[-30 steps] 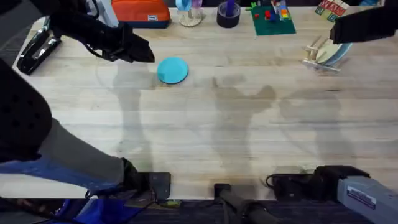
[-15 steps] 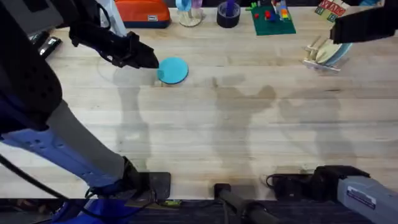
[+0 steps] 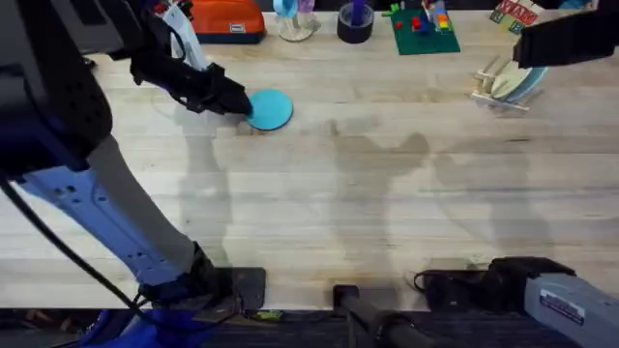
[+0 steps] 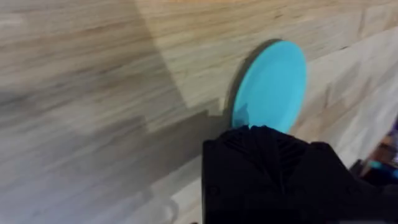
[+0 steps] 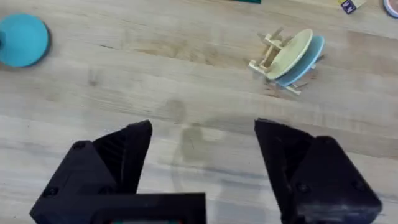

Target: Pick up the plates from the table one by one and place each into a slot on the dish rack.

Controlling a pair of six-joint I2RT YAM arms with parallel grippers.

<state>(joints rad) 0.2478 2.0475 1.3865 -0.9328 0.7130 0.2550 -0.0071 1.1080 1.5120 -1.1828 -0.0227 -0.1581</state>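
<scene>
on the pale table (image 3: pixel 368 193), a flat round cyan plate (image 3: pixel 270 109)

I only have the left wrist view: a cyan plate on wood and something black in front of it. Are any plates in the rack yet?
Observer: Yes. The dish rack holds a cream plate and a pale blue plate beside it, both on edge.
Operator: Where is the left arm relative to the cyan one?
Observer: From overhead, the left gripper is at the left edge of the cyan plate, which lies flat on the table.
Operator: And the right arm?
Observer: The right gripper hangs over bare table, jaws open, holding nothing.
</scene>
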